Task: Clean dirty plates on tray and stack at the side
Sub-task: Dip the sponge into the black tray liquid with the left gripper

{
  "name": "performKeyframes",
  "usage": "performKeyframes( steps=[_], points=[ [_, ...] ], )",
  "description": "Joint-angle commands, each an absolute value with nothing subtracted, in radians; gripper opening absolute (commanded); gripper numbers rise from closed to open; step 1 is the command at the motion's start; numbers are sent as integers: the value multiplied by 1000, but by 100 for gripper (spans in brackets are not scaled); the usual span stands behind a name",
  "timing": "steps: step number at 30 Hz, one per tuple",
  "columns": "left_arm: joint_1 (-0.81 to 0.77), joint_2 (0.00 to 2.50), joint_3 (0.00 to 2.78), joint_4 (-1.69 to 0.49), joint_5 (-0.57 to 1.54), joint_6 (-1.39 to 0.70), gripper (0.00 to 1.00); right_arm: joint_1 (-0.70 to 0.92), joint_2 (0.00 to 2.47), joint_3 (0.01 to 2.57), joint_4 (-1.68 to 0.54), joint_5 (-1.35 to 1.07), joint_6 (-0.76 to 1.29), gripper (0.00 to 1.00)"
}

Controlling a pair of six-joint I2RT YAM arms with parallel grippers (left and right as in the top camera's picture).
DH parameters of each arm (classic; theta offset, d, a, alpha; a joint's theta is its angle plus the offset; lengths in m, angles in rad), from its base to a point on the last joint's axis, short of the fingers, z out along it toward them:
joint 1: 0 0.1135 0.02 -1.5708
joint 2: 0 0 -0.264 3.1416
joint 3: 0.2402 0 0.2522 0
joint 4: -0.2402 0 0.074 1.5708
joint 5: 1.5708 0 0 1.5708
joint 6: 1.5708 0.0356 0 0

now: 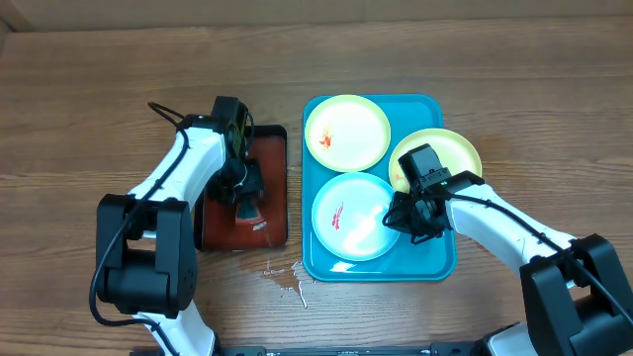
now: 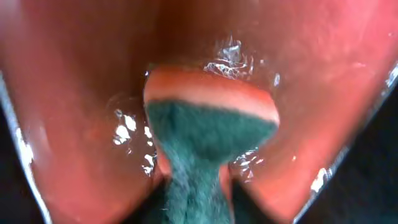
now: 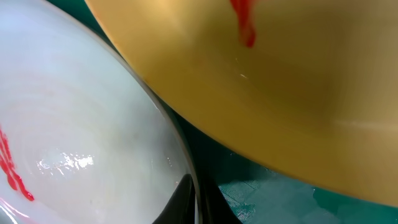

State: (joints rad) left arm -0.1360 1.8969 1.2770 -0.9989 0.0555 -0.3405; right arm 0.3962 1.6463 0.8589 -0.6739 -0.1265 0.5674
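Three plates lie on the teal tray. A yellow-green plate with an orange smear is at the back. A second yellow-green plate leans at the right, and shows in the right wrist view with a red smear. The light-blue-rimmed plate with a red smear is at the front. My right gripper is shut on this plate's right rim. My left gripper is shut on a green and orange sponge, pressed into the wet black tray.
The black tray with a reddish-brown inside stands left of the teal tray and holds water. Spilled water drops lie on the wooden table in front of it.
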Motion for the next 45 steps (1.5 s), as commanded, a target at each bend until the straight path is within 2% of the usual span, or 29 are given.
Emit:
performKeyframes(
  steps=[1,4,6,9,12,14,29,38,45],
  points=[
    [-138,1900,1322,-1016,70,-297,61,393,1664,849,-675,-45,576,4],
    [-138,1903,1309,-997,54,-292,61,393,1664,849,-674,-45,576,4],
    [-141,1904,1283,-962,44,-292,57,393,1664,849,-674,-46,576,4],
    [-145,1904,1219,-891,42,-292,38,393,1664,849,-677,-46,576,4],
    [-146,1904,1162,-843,45,-296,26,393,1664,849,-682,-46,576,4],
    [-145,1904,1153,-844,45,-295,4,393,1664,849,-683,-46,576,4],
    [-133,1901,1500,-1172,-16,-276,4,393,1664,849,-684,-46,576,4],
    [-154,1902,1519,-1179,-41,-276,4,393,1664,849,-681,-45,576,4],
    [-212,1903,1502,-1139,-144,-277,4,393,1664,849,-682,-45,576,4]
  ],
)
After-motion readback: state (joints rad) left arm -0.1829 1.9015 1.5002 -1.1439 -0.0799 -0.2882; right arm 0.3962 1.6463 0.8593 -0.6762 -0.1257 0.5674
